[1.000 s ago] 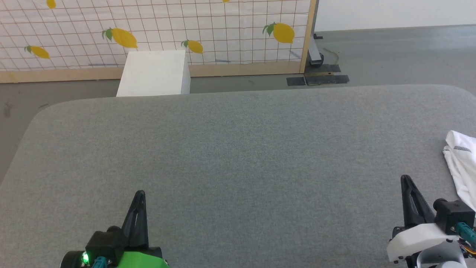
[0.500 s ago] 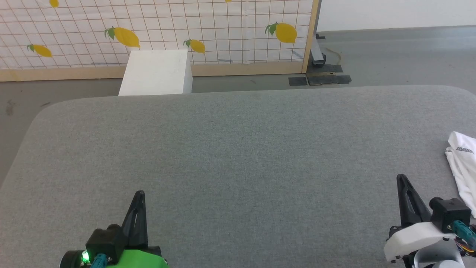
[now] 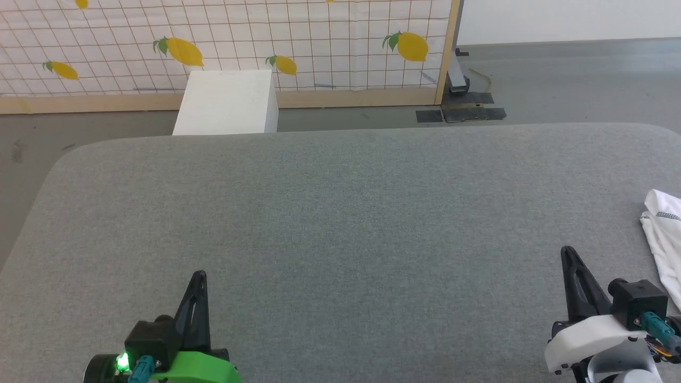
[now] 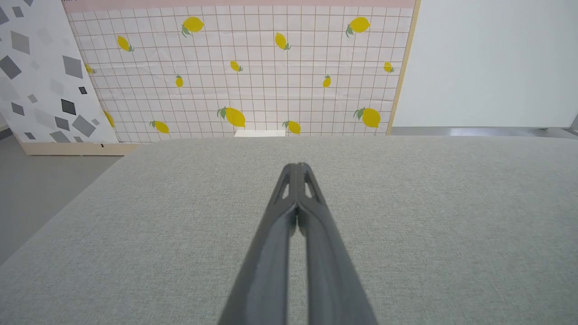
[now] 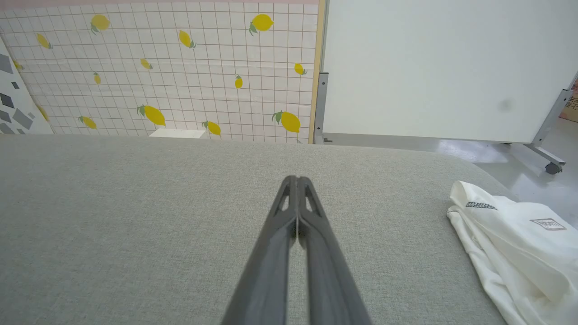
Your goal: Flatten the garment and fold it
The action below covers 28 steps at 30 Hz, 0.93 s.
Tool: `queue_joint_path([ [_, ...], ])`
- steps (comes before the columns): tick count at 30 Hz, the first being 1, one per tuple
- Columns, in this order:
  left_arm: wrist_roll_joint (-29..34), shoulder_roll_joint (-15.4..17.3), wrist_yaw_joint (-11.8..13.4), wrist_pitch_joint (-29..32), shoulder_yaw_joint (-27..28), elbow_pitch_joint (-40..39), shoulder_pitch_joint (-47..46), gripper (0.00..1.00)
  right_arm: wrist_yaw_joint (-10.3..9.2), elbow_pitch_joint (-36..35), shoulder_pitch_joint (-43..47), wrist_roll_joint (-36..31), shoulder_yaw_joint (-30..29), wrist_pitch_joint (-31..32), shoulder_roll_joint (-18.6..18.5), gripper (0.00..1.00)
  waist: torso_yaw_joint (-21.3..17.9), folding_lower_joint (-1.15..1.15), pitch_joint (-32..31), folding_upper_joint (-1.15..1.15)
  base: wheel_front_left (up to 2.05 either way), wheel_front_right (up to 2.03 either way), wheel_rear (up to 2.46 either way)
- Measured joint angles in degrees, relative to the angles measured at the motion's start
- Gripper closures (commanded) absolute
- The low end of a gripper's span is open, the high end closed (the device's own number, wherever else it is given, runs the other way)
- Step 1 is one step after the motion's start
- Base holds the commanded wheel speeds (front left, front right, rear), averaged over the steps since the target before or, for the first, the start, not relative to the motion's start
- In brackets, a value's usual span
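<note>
The bench point(image 3: 340, 213) is a wide surface covered in grey fabric, with rounded far corners. The garment point(image 3: 665, 239) lies bunched at its right edge, about midway between the far and near sides. It is white soft cloth in loose folds, with a short run of dark grey zigzag stitching on its upper fold. In the right wrist view the garment point(image 5: 510, 234) also shows a small rectangular label on the cloth.

The left gripper point(image 3: 199, 276) sits above the near edge, left of the middle, on a green wrist with a lit green lamp. Its two dark fingers are pressed together with nothing between them, as the left wrist view point(image 4: 297, 166) shows plainly.

The right gripper point(image 3: 567, 251) is towards the near right corner, on a white wrist. Its fingers point(image 5: 297, 179) are likewise closed tip to tip and hold nothing. The garment lies just to its right and apart from it.

Beyond the far edge a white box point(image 3: 226, 103) stands on the grey floor point(image 3: 558, 80), against a grid-patterned screen point(image 3: 319, 48) printed with lemons. Black tape patches point(image 3: 463, 114) lie by the screen's right post
</note>
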Motion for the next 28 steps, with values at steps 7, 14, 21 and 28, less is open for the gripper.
queue_joint_path([
  [7,0.43,-0.14,0.00,0.76,0.26,0.01,-0.31,1.00,0.00,-0.46,0.00,0.00,0.49,0.55,0.00,1.00,0.19,0.00,0.03,0.00,0.00,0.00,0.00],
  [14,0.96,-0.51,0.00,1.75,0.51,0.05,-0.97,1.00,0.00,-1.11,0.00,0.00,1.29,1.20,0.00,1.00,0.45,0.00,0.07,0.00,0.00,0.00,0.00],
  [21,1.45,-0.67,-0.01,2.66,0.64,0.13,-1.44,1.00,0.00,-1.56,-0.01,0.00,1.79,1.68,0.00,1.00,0.64,0.00,0.09,0.00,0.00,0.00,0.00],
  [28,1.88,-0.81,-0.09,3.63,0.89,0.19,-1.82,1.00,0.00,-2.14,-0.01,0.00,2.44,2.33,0.00,1.00,0.89,0.00,0.13,0.00,0.00,0.00,0.00],
])
